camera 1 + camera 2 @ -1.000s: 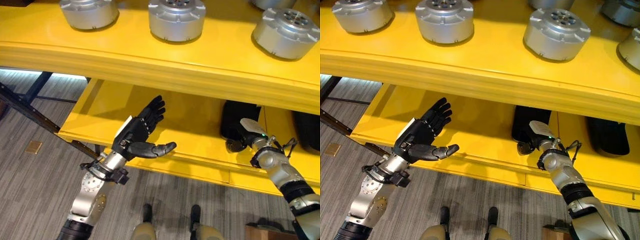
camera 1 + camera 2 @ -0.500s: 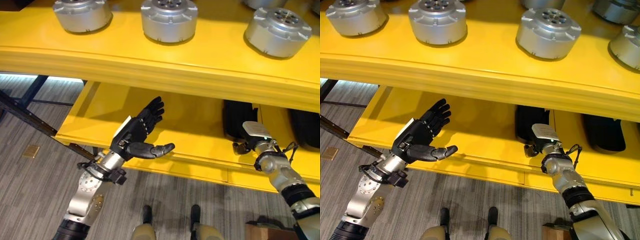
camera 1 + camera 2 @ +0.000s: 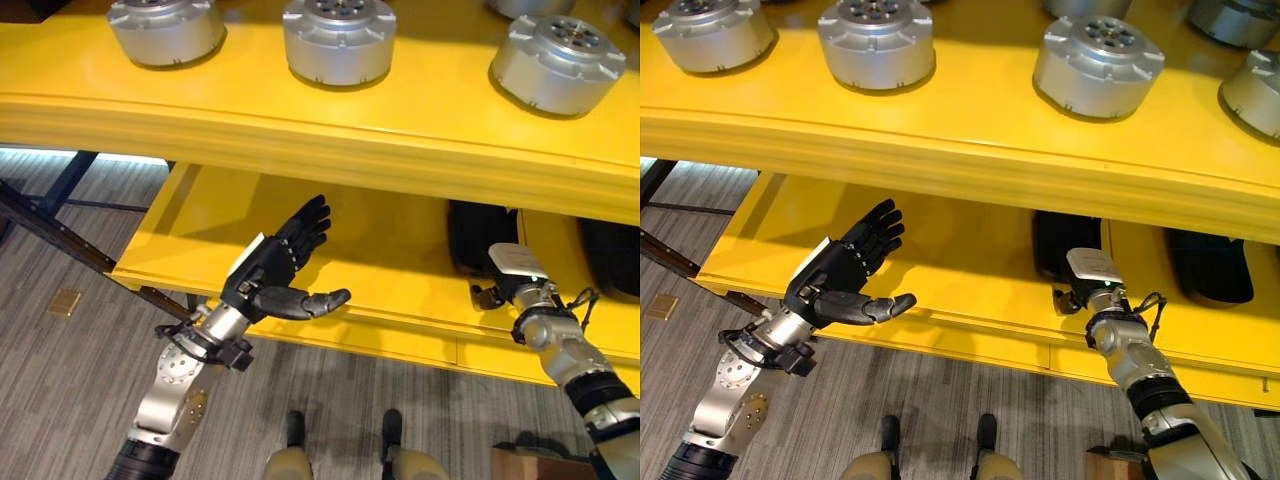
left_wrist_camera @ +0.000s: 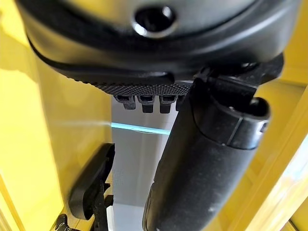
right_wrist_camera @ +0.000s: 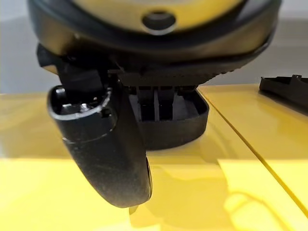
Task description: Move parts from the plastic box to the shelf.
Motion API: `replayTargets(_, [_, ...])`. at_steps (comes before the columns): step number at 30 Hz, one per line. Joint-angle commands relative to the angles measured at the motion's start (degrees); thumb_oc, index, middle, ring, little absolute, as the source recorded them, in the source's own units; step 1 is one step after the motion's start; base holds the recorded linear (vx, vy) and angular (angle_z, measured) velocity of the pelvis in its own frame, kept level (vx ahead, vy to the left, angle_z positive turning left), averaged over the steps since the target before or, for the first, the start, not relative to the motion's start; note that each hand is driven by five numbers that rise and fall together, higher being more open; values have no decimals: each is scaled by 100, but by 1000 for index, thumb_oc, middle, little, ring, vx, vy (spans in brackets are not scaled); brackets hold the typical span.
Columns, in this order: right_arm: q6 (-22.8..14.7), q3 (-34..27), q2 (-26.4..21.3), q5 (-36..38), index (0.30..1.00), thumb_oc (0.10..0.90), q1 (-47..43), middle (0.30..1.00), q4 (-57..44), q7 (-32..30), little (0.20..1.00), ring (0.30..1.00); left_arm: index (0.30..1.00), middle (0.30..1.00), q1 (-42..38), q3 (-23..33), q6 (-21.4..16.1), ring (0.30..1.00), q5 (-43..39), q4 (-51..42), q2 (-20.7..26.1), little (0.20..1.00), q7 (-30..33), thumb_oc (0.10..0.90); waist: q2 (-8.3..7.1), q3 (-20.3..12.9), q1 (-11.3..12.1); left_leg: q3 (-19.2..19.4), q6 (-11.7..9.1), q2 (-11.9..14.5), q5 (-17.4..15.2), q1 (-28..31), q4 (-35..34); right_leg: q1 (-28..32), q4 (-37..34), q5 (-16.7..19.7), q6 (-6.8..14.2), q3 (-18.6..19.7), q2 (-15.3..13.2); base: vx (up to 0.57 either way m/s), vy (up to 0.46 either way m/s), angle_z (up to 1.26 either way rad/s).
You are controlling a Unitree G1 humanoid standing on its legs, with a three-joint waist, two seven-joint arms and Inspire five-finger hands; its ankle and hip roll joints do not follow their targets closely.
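A yellow shelf (image 3: 330,130) with two levels spans the head views. On its upper level stand round silver metal parts (image 3: 339,38), side by side and apart from each other. On the lower level lie flat black parts (image 3: 1067,243), one just beyond the right hand and another (image 3: 1210,268) further to the robot's right, past a seam in the yellow board.

The left robot hand (image 3: 270,272) reaches in over the lower level's front edge, fully open: fingers straight and spread toward the shelf, thumb stretched out sideways, holding nothing and touching nothing. Its own wrist view shows the thumb (image 4: 202,159) extended, with yellow shelf surfaces on both sides.

The right robot hand (image 3: 500,283) sits low at the front of the lower level, just short of the nearer black part (image 5: 183,122). Its thumb (image 5: 103,149) points down toward the yellow board and nothing lies in its grasp, with the fingers seemingly straight, though they are mostly hidden.

No writing can be read on the parts or the shelf.
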Motion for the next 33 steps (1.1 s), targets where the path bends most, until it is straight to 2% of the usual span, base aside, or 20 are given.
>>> replayTargets(1, [62, -42, -525, -331, 1000, 900, -289, 1000, -205, -806, 1000, 1000, 1000, 1000, -354, -13, -656, 1000, -257, -562, 96, 1000, -20, 900, -40, -275, -29, 218, 164, -39, -614, 109, 38, 142, 322, -718, 148, -208, -186, 0, 0, 0])
replayTargets(4, [-56, -189, -525, -550, 1000, 900, -160, 1000, -489, -1165, 1000, 1000, 1000, 1000, -266, 9, -668, 1000, -314, -603, 85, 1000, -44, 900, -16, -287, -53, 221, 169, -49, -621, 111, 41, 142, 319, -721, 152, -194, -190, 0, 0, 0])
replayTargets(7, [-22, -295, -523, -624, 1000, 900, -35, 1000, -835, -1067, 1000, 1000, 1000, 1000, -235, -5, -703, 1000, -272, -605, 36, 1000, -1, 900, -4, -281, -92, 215, 173, -59, -637, 99, 41, 108, 337, -732, 158, -161, -192, -12, 17, -3])
replayTargets(21, [-257, -365, -469, -480, 1000, 900, 226, 1000, -1214, -1008, 1000, 1000, 1000, 1000, -157, 8, -734, 1000, -326, -632, 3, 1000, -81, 900, 8, -306, -174, 259, 182, -57, -657, 139, 28, 100, 333, -738, 159, -125, -203, 0, 1, -1])
replayTargets(27, [-324, -563, -340, -219, 1000, 900, 485, 1000, -1569, -1192, 1000, 1000, 1000, 1000, -79, 44, -734, 1000, -298, -670, -60, 1000, -52, 900, 22, -319, -239, 282, 190, -67, -666, 162, 29, 102, 341, -734, 157, -81, -206, 4, 5, 0])
replayTargets(33, [-360, -771, -180, -351, 1000, 900, 742, 1000, -1958, -1508, 1000, 1000, 1000, 1000, -2, 41, -747, 1000, -276, -715, -95, 1000, -30, 900, 48, -360, -293, 298, 206, -79, -696, 194, 23, 110, 342, -740, 165, -40, -214, 5, 9, -2])
